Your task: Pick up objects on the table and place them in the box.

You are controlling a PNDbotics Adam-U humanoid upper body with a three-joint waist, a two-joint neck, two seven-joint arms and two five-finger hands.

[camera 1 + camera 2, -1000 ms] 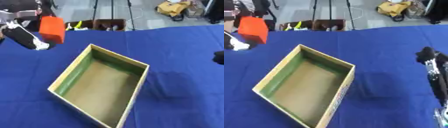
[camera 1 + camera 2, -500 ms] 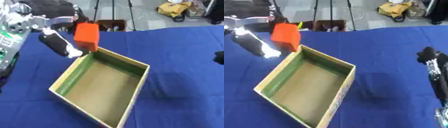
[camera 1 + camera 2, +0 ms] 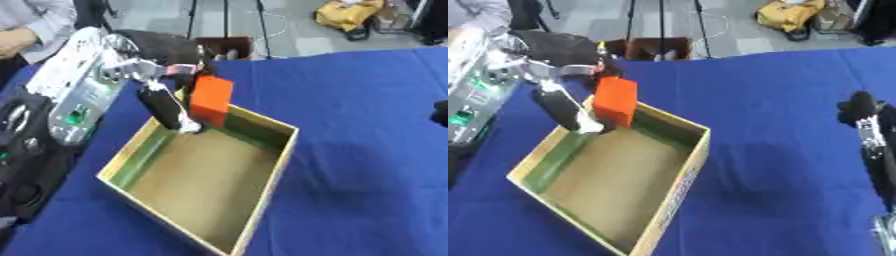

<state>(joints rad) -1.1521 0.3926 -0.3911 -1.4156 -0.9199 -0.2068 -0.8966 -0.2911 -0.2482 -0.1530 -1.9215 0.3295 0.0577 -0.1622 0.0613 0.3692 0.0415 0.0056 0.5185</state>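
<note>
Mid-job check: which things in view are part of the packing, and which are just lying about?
Job:
orange block, held in the left robot hand
box

Lying about:
yellow bag on the floor
stand legs
right robot hand, idle at the right edge

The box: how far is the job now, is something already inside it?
Done: nothing visible, the box floor looks bare. In hand: the left hand holds the orange block over the box's far corner, not yet released. The right hand shows at the right edge, holding nothing. Left: release the block into the box. No other objects show on the blue table.
</note>
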